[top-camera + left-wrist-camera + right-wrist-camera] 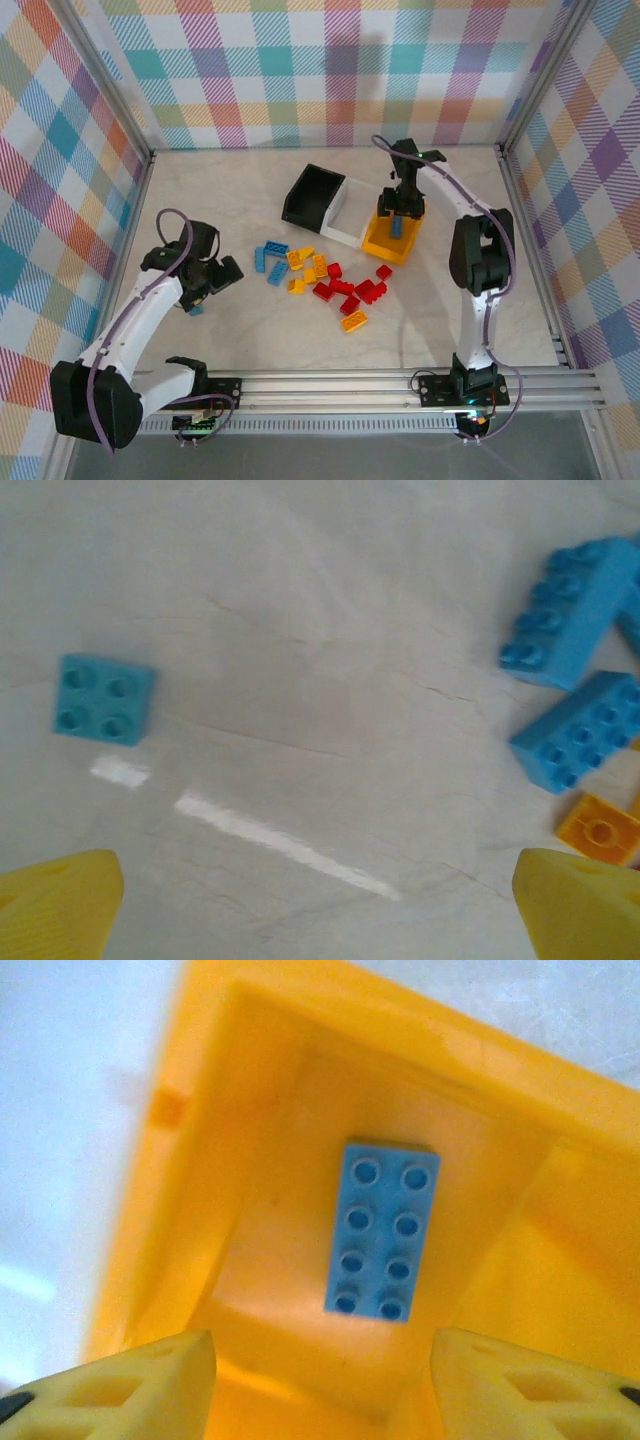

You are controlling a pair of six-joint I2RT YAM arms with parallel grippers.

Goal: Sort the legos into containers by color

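The containers stand in a row at the back: a black bin (315, 195), a white bin (348, 215) and a yellow-orange bin (385, 250). My right gripper (400, 208) (325, 1385) hangs open over the yellow-orange bin (200, 1160). A long blue lego (383, 1230) (397, 227) lies flat on that bin's floor, free of the fingers (130, 1385). My left gripper (208, 283) (320, 910) stands wide open above bare table. A small square blue lego (103, 698) (196, 309) lies just beside it, untouched.
Loose legos lie mid-table: blue ones (270, 258) (570, 610), yellow-orange ones (305, 265) (598, 827) and red ones (345, 290). Checked walls close in the table on three sides, and a metal rail (400, 380) runs along the near edge.
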